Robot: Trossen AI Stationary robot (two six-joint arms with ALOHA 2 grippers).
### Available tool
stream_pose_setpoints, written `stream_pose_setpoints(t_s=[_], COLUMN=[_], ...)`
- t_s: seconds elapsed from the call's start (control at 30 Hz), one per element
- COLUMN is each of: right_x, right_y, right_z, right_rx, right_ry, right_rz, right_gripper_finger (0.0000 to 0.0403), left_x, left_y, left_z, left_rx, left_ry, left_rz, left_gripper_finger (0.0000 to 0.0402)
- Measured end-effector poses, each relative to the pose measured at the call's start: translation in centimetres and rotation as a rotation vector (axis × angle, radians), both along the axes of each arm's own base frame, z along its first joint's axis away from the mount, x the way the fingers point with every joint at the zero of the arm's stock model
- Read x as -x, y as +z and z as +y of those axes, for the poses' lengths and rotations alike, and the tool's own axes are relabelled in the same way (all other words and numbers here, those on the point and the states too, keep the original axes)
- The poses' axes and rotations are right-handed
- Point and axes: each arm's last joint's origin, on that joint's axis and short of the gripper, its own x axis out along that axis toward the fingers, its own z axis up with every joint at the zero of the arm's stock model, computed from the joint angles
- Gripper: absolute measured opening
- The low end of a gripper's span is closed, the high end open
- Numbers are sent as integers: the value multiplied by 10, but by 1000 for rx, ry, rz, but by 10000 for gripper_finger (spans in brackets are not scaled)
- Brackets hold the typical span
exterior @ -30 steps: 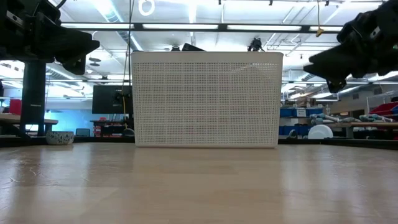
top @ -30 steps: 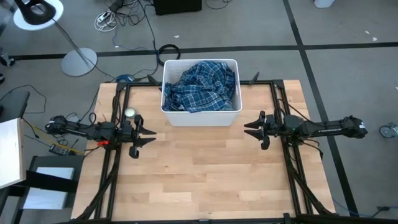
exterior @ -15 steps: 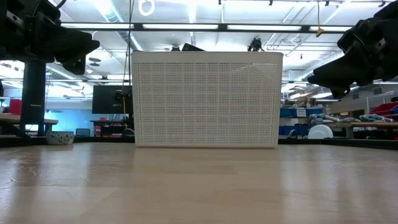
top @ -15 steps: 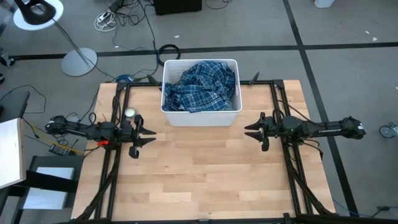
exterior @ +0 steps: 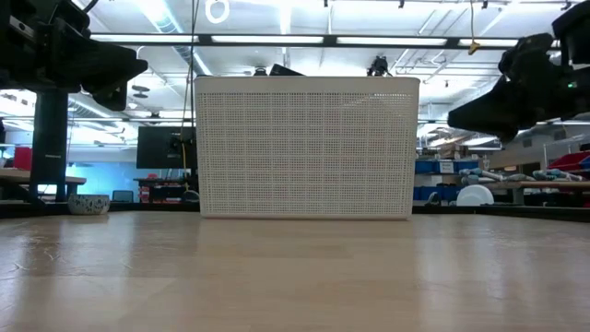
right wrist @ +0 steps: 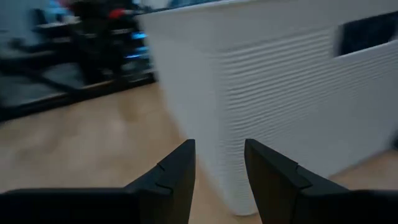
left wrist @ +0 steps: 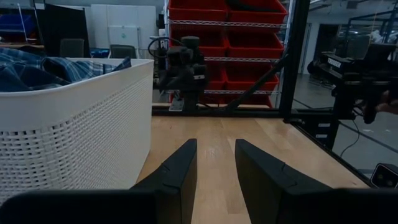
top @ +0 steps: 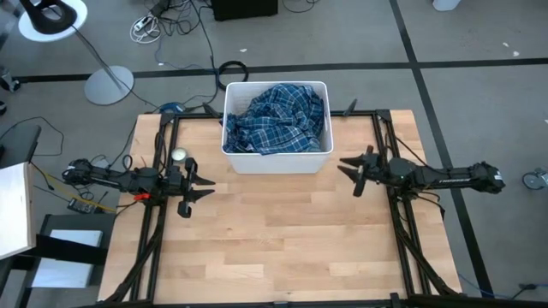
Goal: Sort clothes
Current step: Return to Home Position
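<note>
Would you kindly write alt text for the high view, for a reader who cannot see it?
A white bin at the back edge of the wooden table holds a crumpled blue-and-white plaid shirt. The left gripper and right gripper hover open and empty, one on each side, pointing inward.

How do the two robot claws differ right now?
The left gripper hangs over the table's left side, the right gripper over its right side. The right gripper is nearer the white bin than the left gripper. Both are open, empty and point inward.
</note>
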Motion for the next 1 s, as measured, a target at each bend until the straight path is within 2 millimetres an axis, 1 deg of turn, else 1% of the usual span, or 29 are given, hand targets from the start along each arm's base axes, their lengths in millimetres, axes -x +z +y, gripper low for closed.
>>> stream_pose_setpoints(t_s=[0.07, 0.13, 0.33, 1.0], right_x=[0, 1, 0, 0], right_y=[0, 1, 3, 4], right_z=[-2, -3, -4, -4], right_rx=[42, 62, 64, 64], right_ry=[-60, -74, -77, -77], right_rz=[16, 20, -10, -17], right_gripper_finger=[142, 142, 142, 142], left_x=[0, 0, 0, 0], left_y=[0, 0, 0, 0], left_z=[0, 0, 0, 0], left_rx=[0, 0, 0, 0], left_ry=[0, 0, 0, 0], left_rz=[0, 1, 0, 0], left_gripper_finger=[115, 115, 115, 115])
